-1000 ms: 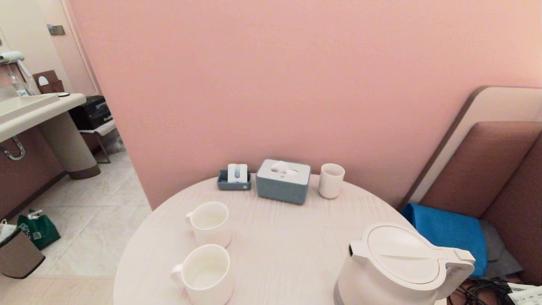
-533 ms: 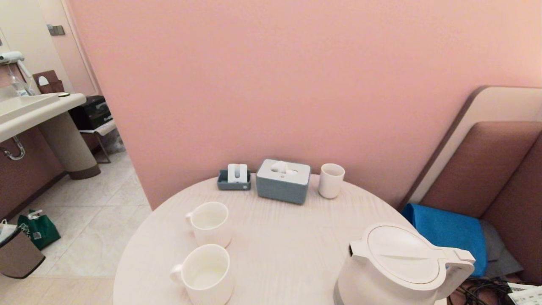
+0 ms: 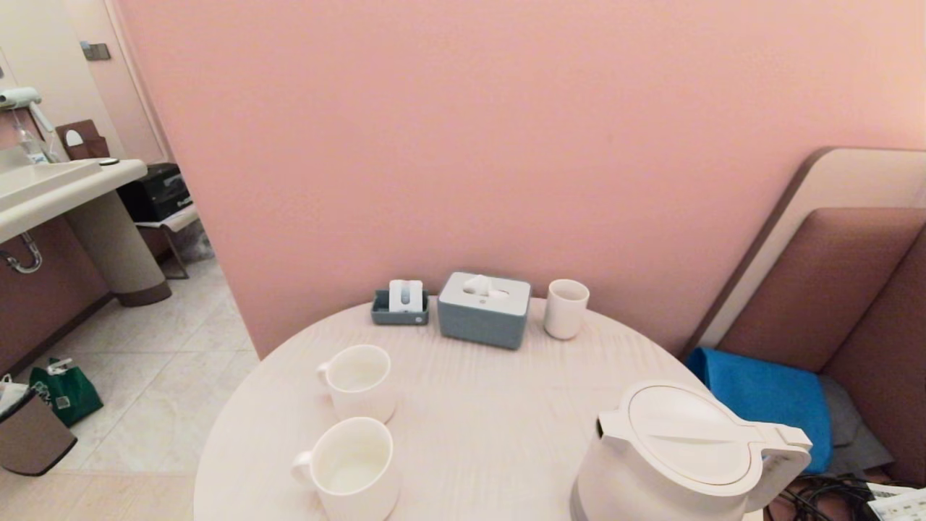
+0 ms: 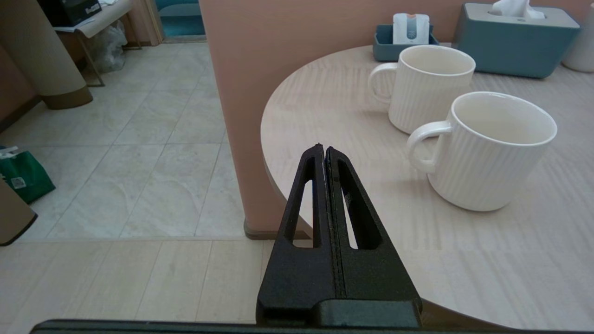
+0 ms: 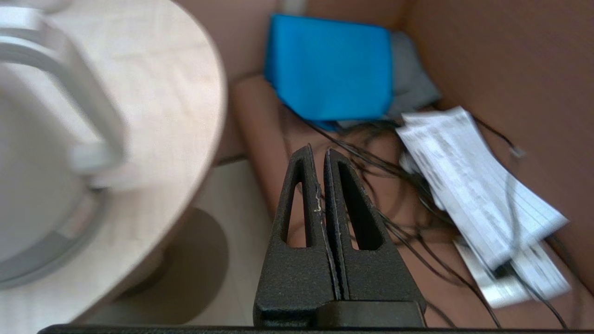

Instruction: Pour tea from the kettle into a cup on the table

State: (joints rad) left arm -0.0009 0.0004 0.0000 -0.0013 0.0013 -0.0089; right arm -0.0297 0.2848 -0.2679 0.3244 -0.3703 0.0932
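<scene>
on the table [image 3: 470, 405], kettle [image 3: 680, 456] right of two cups [image 3: 354, 463]

No legible text, brand, number or sign is found in any view. Printed lines are seen on the white paper sheets [image 5: 482, 204] at the right of the right wrist view, but they are too blurred to be read. A small mark is carried by the white packet [image 4: 410, 28] in the grey-blue tray [image 4: 383, 46] at the top of the left wrist view; it cannot be made out.
</scene>
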